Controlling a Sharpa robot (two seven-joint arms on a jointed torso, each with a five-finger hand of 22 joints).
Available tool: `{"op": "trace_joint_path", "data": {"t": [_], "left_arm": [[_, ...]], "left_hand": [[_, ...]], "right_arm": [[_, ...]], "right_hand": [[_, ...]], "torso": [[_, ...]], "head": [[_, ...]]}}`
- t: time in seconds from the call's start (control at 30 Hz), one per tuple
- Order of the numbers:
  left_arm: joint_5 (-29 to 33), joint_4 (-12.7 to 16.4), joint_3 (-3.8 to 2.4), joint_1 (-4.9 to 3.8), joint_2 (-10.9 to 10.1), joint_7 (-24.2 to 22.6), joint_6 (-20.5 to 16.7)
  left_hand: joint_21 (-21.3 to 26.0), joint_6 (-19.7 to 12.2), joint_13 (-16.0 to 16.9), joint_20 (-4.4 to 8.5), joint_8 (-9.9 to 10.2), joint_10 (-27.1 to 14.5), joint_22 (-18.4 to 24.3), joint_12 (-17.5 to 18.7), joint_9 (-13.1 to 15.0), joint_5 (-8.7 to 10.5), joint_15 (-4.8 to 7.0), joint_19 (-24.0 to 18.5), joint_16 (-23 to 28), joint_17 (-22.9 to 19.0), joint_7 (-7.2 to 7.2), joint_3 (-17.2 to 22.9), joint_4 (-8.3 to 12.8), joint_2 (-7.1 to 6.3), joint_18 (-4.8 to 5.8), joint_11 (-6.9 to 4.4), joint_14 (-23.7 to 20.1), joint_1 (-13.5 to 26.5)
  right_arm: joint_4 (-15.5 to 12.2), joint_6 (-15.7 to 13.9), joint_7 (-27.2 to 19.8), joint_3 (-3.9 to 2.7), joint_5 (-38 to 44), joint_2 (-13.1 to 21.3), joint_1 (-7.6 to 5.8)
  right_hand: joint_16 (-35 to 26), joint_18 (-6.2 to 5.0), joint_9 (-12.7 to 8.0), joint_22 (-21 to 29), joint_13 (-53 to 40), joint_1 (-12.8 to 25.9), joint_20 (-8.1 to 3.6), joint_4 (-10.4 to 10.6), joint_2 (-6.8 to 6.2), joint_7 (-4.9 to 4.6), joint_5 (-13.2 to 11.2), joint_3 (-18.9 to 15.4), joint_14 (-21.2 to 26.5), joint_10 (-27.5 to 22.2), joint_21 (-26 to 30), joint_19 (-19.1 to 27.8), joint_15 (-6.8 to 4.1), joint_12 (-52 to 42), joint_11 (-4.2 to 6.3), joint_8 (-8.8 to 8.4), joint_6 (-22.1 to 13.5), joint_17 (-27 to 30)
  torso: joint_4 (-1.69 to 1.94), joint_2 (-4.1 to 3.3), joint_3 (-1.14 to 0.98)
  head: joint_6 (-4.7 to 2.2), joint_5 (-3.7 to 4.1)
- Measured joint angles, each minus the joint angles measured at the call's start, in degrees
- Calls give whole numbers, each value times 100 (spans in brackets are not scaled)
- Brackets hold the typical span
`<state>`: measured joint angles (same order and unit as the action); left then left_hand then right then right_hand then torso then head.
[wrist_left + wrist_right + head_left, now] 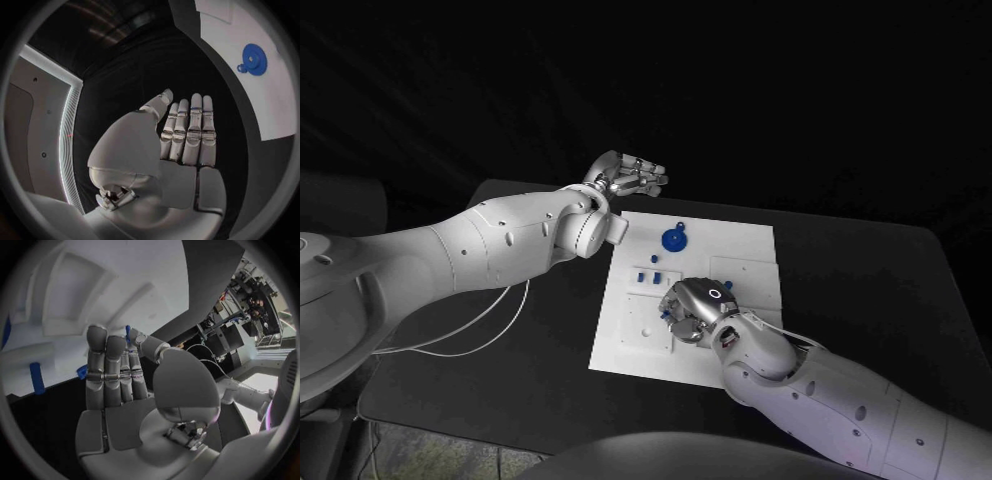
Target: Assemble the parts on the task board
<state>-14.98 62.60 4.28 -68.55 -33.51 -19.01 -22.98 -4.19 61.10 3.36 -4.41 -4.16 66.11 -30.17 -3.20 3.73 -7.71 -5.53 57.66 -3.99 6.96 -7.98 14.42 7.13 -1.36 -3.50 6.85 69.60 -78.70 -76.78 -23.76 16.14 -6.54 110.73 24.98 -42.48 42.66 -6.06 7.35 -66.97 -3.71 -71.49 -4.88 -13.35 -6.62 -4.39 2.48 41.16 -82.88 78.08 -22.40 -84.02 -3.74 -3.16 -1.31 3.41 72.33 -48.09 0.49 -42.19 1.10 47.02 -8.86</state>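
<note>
I am seeing the right hand point(698, 308) lying low over the middle of the white board point(733, 250), just below the centre of the head picture. In the right wrist picture this hand point(122, 385) is showing its fingers point(97, 362) standing straight and close side by side, with the thumb beside them; a thin blue pin point(128, 333) is peeking out at the fingertips, between thumb and finger, but I cannot tell whether it is being pinched or merely standing behind them. Another blue pin point(37, 378) is standing on the board near that hand, and a small blue piece point(82, 371) is sitting just beside the fingers.

The left hand point(625, 178) is hovering off the board's upper left corner, above the centre of the head picture, over the black table point(877, 270). In the left wrist picture this hand point(178, 145) is holding nothing, its fingers point(194, 125) stretched out flat and pressed close together, thumb alongside.

Moving outward, a round blue gear point(674, 241) is lying on the upper part of the board, with a small blue knob point(681, 223) just above it; in the left wrist picture the gear point(254, 59) is lying at the upper right. Two short blue pegs point(645, 276) are standing on the board left of the right hand, and another small blue bit point(653, 260) is sitting just above them.
</note>
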Motion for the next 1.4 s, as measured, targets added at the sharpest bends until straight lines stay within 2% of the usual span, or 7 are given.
{"op": "trace_joint_path", "data": {"t": [1.0,1.4], "left_arm": [[-3,-3,0,0,-1,1,6],[-3,-5,0,0,11,1,8]], "left_hand": [[0,0,0,0,0,-41,37,0,0,0,0,0,0,-1,0,-13,-13,0,0,0,0,0],[0,0,0,1,0,-40,106,0,0,0,21,-1,0,5,0,-32,-32,0,0,0,-21,0]], "right_arm": [[39,3,122,9,115,-38,2],[11,288,289,40,276,-113,-23]], "right_hand": [[0,-1,18,-14,4,25,1,-3,20,-1,20,-5,0,3,0,0,1,-33,20,6,-21,1],[0,-1,27,-34,-6,38,1,-58,7,-2,18,-29,0,3,0,-1,1,-32,19,-1,-24,-9]], "torso": [[12,-6,7],[13,-8,10]], "head": [[16,4],[37,-3]]}}
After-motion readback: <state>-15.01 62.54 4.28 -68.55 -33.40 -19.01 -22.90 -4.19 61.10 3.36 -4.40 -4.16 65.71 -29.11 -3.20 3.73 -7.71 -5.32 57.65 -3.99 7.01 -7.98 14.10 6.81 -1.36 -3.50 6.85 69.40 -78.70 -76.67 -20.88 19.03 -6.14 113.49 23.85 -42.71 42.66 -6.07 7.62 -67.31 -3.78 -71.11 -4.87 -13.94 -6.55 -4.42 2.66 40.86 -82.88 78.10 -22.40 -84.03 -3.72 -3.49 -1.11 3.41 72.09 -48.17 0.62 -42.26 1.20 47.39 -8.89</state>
